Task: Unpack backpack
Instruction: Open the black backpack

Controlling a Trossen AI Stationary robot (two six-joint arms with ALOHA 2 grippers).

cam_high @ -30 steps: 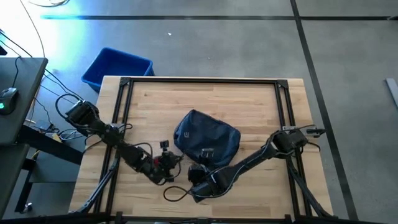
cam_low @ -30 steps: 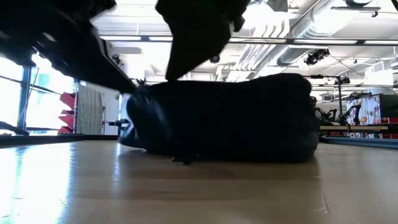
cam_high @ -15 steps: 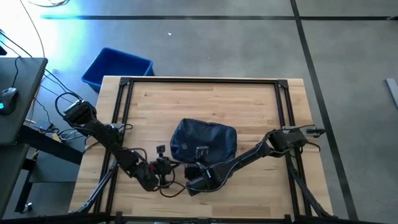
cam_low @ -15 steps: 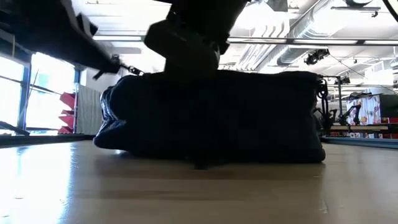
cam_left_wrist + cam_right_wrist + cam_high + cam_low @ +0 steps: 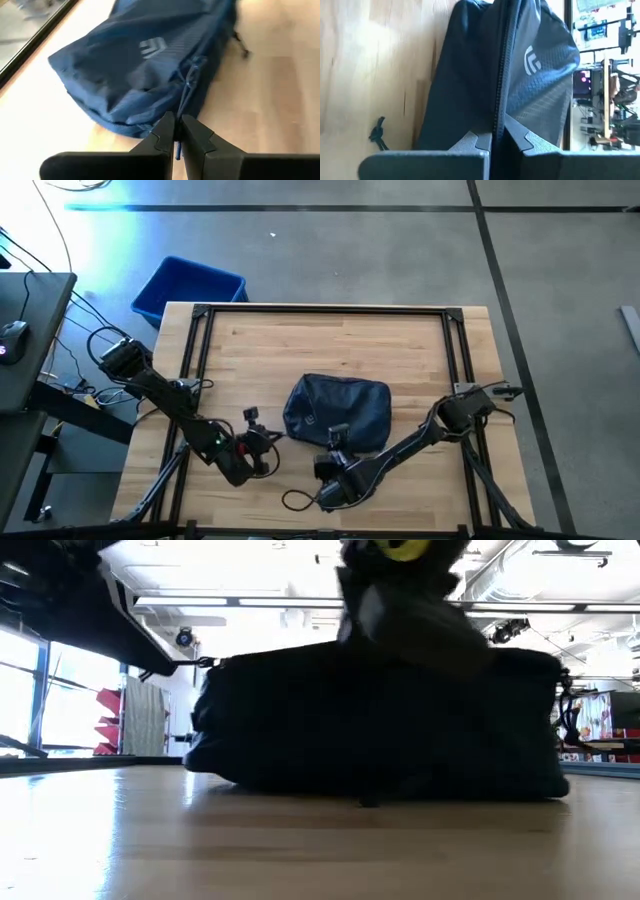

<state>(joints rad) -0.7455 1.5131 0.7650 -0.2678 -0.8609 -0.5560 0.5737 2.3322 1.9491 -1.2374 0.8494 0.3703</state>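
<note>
I see the backpack [image 5: 337, 412] lying at the table's centre, slightly toward 5 o'clock, zipper not opened yet. My left gripper [image 5: 174, 134], at 9 o'clock of the bag, is pinched fully on the zipper cord [image 5: 186, 87]. My right gripper [image 5: 498, 134], at 6 o'clock, is clamped on the fabric along the zipper seam. I think I must hold the bag firm with the right and pull the cord slowly, along the zipper line

Both arms are dark, nearly black, built of slim tubular links joined by bulkier rounded housings. The left end effector [image 5: 262, 442] carries a small boxy wrist camera and red accents near its body; black cables loop from the base. The right end effector [image 5: 333, 450] has matte, angular, stepped fingers [image 5: 470, 142], a pale-topped module, trailing cable.
</note>
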